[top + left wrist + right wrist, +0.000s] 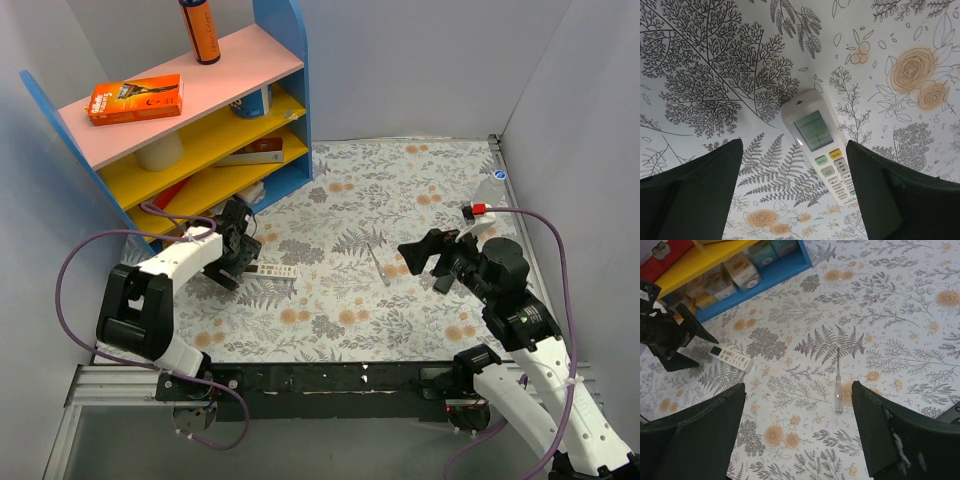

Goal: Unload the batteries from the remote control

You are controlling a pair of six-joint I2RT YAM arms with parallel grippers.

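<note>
White plastic with a grey display and small coloured buttons, the remote (272, 270) lies face up on the floral cloth (420, 180), left of the table's middle and in front of the blue shelf (285, 90). Its display end points toward the left arm. Its back is against the cloth, so the batteries cannot be seen in any view. The left gripper (243, 262) is at that display end with its jaws spread wide and the remote between them, not yet held. In the left wrist view the remote (820, 145) runs between the two dark fingers (705, 185), apart from both; whether the fingertips touch the cloth I cannot tell. The right gripper (420, 265) hangs over the right half of the table, well apart from the remote, jaws also wide and holding nothing. Below it a slim screwdriver (379, 265) with a clear handle lies flat on the cloth, near the middle. From the right wrist camera the screwdriver (838, 385) shows between the fingers (895, 440), with the remote (731, 358) and the left gripper (677, 342) farther off by the shelf (765, 275).
</note>
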